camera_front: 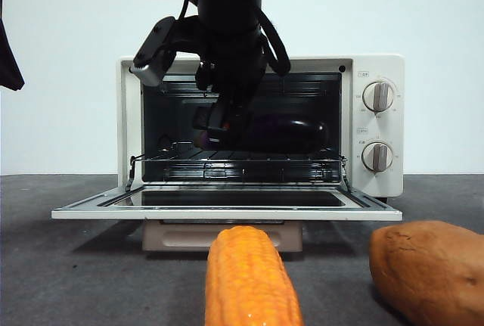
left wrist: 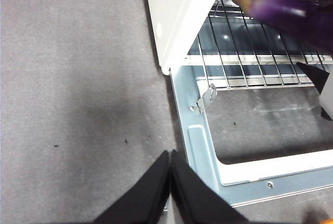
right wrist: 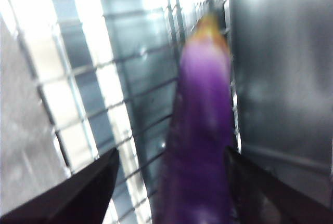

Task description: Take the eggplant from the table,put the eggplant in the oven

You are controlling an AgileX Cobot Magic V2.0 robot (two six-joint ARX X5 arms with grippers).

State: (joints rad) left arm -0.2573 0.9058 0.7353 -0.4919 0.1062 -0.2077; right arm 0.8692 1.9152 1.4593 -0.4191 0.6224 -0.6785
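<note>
The eggplant (camera_front: pixel 291 133) lies on the rack (left wrist: pixel 250 52) inside the oven (camera_front: pixel 378 65). The right gripper (right wrist: pixel 169 182) straddles it with jaws spread, apparently not touching. The left gripper (left wrist: pixel 169 182), jaws closed, hangs over the table (left wrist: pixel 78 104) beside the door (camera_front: pixel 227 211).

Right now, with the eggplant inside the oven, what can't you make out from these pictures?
- Front view: the right gripper and its arm cover the left part of the eggplant, so contact is hidden.
- Right wrist view: motion blur; whether the eggplant rests on the wire rack is unclear.
- Front view: corn cob and sweet potato are cut off by the edges.
</note>
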